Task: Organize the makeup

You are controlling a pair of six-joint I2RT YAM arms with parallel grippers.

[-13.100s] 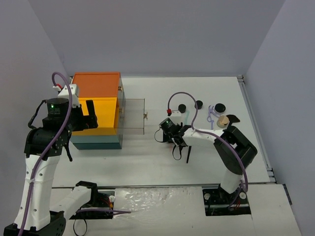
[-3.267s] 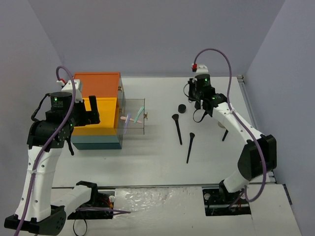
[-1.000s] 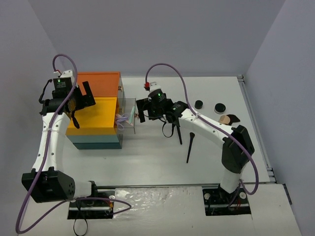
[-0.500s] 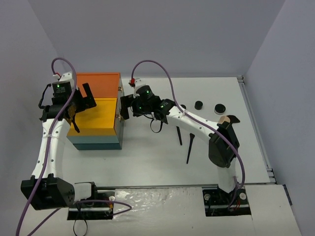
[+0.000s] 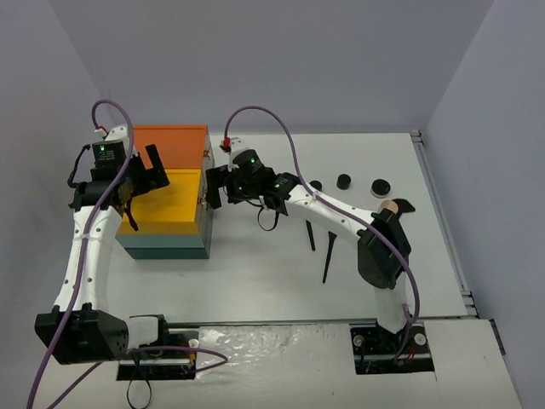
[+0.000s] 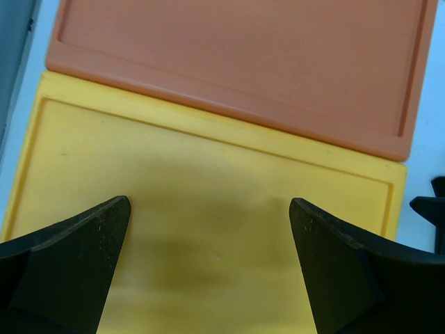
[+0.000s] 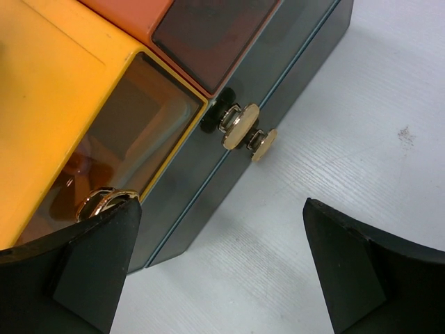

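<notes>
two arms, both over at the box (image 5: pixel 170 204) right now. the left gripper (image 6: pixel 208 209) hangs above the box's yellow lid (image 6: pixel 208 160), looking down at a slant, fingers spread wide with nothing between them, and the orange lid (image 6: pixel 243 62) is just beyond. the right arm is stretched way across, so the right gripper (image 7: pixel 222 209) sits just off the box's right face, fingers wide apart and empty, facing the gold knobs (image 7: pixel 240 129) on the smoky drawer fronts. the makeup is all out on the table (image 5: pixel 255 273) well right of the box: slim black brushes (image 5: pixel 310 232) nearest, round black jars (image 5: pixel 343 181) in a row behind them, beige puff (image 5: pixel 388 206) farthest from the box.
</notes>
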